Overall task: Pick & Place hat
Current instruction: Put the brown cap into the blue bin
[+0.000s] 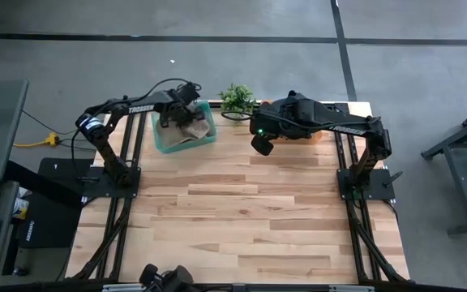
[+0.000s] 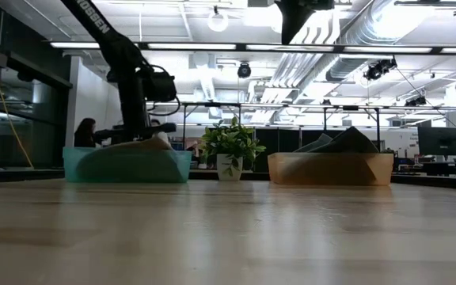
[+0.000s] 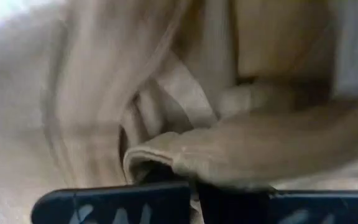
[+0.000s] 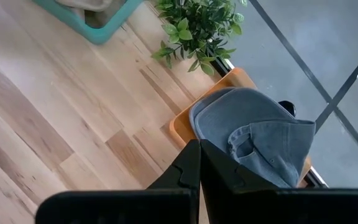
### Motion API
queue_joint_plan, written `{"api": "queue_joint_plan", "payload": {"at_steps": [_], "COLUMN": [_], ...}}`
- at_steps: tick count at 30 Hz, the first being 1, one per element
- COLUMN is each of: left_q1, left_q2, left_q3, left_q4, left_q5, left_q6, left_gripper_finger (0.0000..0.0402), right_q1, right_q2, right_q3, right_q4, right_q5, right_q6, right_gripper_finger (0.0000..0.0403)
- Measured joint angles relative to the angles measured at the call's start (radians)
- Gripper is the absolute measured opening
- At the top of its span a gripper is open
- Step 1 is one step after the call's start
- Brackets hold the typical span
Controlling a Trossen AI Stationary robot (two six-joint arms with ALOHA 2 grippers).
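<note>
Two bins were seen at the table's far edge, a teal bin [image 1: 184, 135] at about 11 o'clock and an orange bin [image 2: 331, 168] at about 1 o'clock, with a plant [image 1: 237, 98] between them. The left gripper [image 1: 173, 120] was in motion inside the teal bin, right on the tan hat [image 1: 193, 130], and its fingers looked closed onto a fold of the fabric in the wrist view. A grey hat [image 4: 260, 140] was already lying in the orange bin. The right gripper [image 4: 199, 163] was held above the table beside that bin, fingers pressed together and nothing in them.

So the grab on the tan hat was probably the step in hand. To do it well, a thick bunch of fabric should be pinched, not just an edge, since soft cloth slips out. A straight-up lift is advised so the bin wall isn't snagged and the bin isn't dragged along.
</note>
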Motion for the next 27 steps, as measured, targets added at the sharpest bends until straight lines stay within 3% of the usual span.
{"api": "queue_joint_plan", "payload": {"at_steps": [13,27], "left_q1": [-0.053,-0.052], "left_q2": [0.000,-0.002], "left_q3": [-0.023,0.120], "left_q4": [0.026,-0.090], "left_q5": [0.001,-0.053], "left_q6": [0.023,0.087], "left_gripper_finger": [0.0000,0.0000], "right_q1": [-0.007,-0.007], "right_q2": [0.000,0.000], "right_q3": [0.000,0.000], "right_q4": [0.001,0.002], "right_q5": [0.000,-0.001], "right_q6": [-0.015,-0.015], "right_gripper_finger": [0.0000,0.0000]}}
